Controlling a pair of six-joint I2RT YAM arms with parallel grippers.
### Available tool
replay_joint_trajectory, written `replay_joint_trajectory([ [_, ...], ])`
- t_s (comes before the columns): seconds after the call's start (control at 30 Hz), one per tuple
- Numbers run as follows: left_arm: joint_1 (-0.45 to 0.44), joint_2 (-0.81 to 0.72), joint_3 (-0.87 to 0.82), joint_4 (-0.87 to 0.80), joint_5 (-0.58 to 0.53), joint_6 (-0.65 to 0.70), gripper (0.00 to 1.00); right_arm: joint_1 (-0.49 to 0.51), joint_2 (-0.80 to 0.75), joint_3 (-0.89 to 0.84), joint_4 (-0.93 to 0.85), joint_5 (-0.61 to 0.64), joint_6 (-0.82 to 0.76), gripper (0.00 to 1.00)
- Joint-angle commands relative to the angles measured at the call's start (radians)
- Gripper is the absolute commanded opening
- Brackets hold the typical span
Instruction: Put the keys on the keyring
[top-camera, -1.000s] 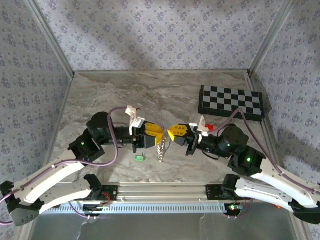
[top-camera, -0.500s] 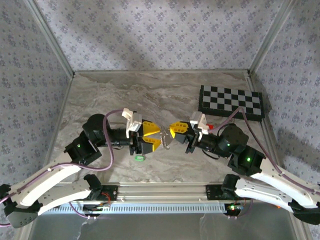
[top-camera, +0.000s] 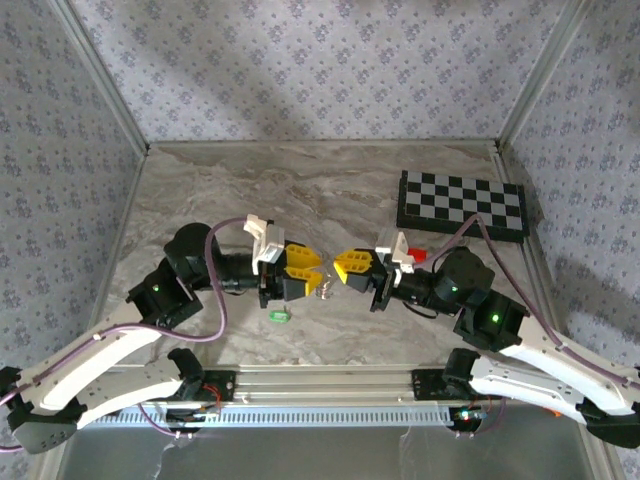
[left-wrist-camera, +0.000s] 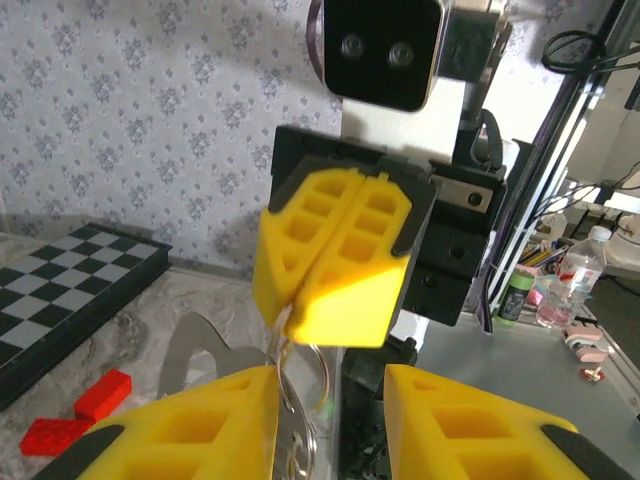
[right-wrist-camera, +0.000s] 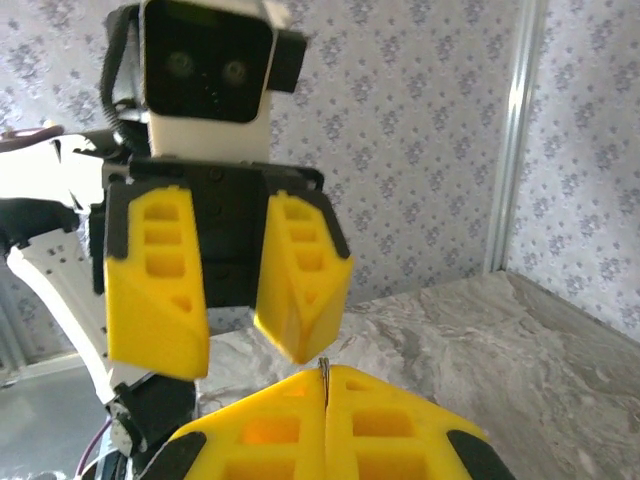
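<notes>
**Top external:** The left gripper (top-camera: 309, 270) stood with its jaws apart, facing the right gripper (top-camera: 343, 266), which was clamped on the keyring (top-camera: 325, 290) hanging between the two. The green key (top-camera: 279, 315) lay on the table (top-camera: 200, 190), just to the near side of the left gripper and apart from it.

**Left wrist:** The keyring (left-wrist-camera: 322, 370) dangled from the right gripper's (left-wrist-camera: 287, 310) closed tips, inside the left gripper's (left-wrist-camera: 330, 425) gap.

**Right wrist:** A sliver of keyring (right-wrist-camera: 324, 366) was pinched in the right gripper (right-wrist-camera: 325, 385). The left gripper (right-wrist-camera: 230, 310) gaped opposite.
</notes>
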Motion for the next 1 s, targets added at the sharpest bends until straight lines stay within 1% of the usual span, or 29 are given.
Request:
replay_joint_trajectory([
  [0.0,-0.008,-0.004,0.057,0.001,0.046,0.033,0.31,0.007,-0.005,0.061,-0.009,-0.074,-0.030,0.00],
  [0.1,-0.007,0.007,0.082,-0.051,0.058,0.069,0.28,0.007,-0.007,0.069,-0.013,-0.096,-0.030,0.00],
  [0.2,-0.008,0.016,0.101,-0.079,0.086,0.090,0.28,0.007,-0.001,0.074,-0.009,-0.113,-0.024,0.00],
  [0.33,-0.008,0.021,0.114,-0.091,0.099,0.102,0.25,0.009,0.012,0.073,0.005,-0.131,-0.020,0.00],
  [0.5,-0.008,0.034,0.117,-0.095,0.118,0.102,0.22,0.010,0.013,0.068,0.016,-0.122,-0.020,0.00],
  [0.97,-0.008,0.049,0.110,-0.121,0.100,0.108,0.16,0.011,0.013,0.061,0.018,-0.133,-0.020,0.00],
])
